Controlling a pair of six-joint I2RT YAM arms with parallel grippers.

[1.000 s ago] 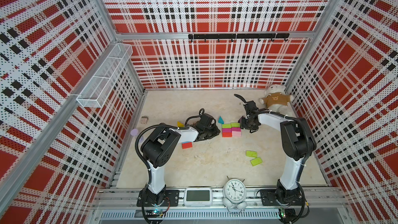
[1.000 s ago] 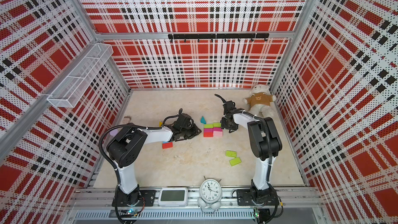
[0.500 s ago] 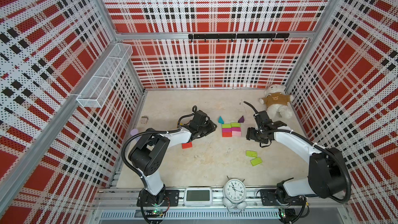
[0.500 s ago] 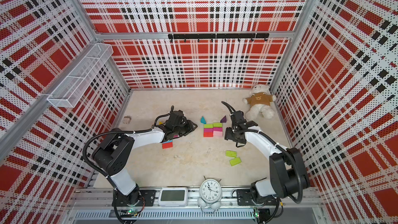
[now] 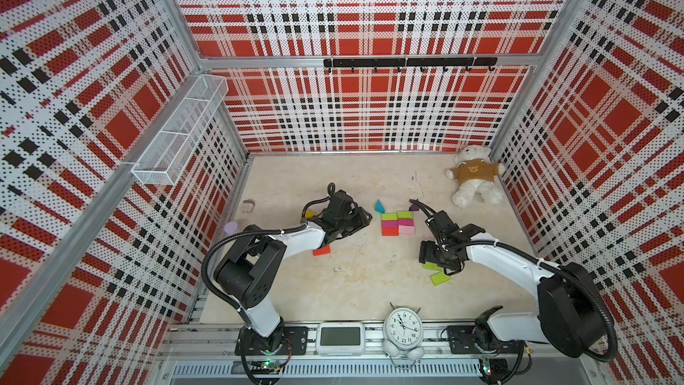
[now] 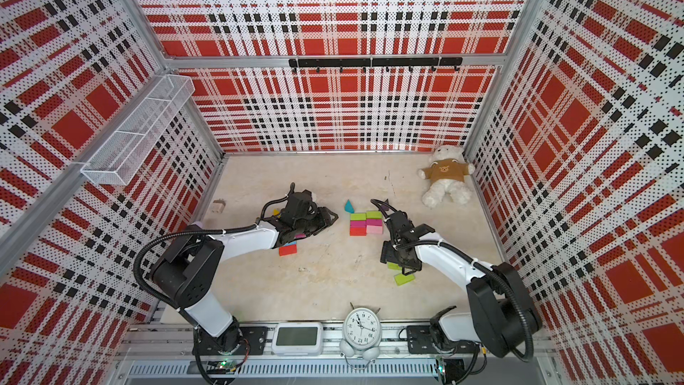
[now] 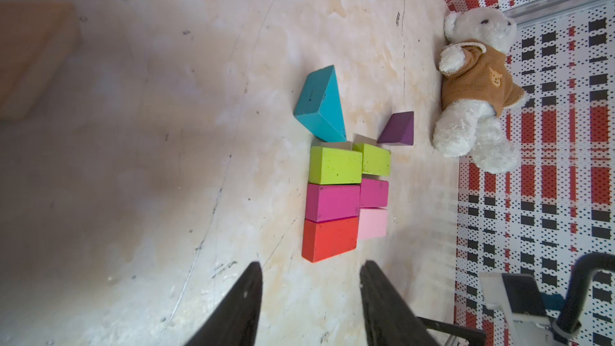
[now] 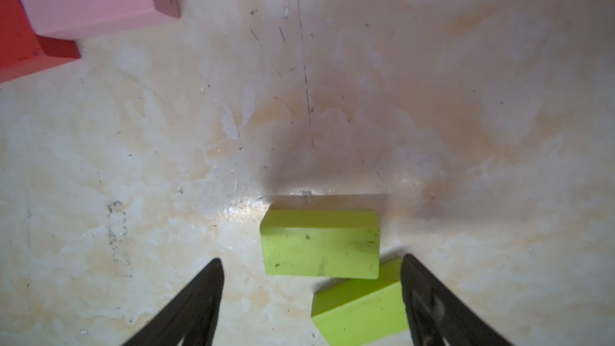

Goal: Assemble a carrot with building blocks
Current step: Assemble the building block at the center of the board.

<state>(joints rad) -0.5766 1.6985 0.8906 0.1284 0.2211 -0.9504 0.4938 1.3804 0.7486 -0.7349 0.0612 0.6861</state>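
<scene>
Worktop (image 5: 351,290) is carrying a six-block cluster (image 5: 397,223) near its middle; left gripper (image 7: 311,266) is hovering beside it, jaws parted, empty; right gripper (image 8: 311,258) is hanging over two lime green blocks (image 8: 319,247), jaws spread wide, gripping neither; teal triangle (image 7: 321,104) and purple triangle (image 7: 397,129) are lying at the cluster's far end.

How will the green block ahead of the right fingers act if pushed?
Probably slides, not rolls: the green block lies flat with square edges. It looks solid, so squeezing likely won't bend it. It might bump the second green block beside it.
</scene>
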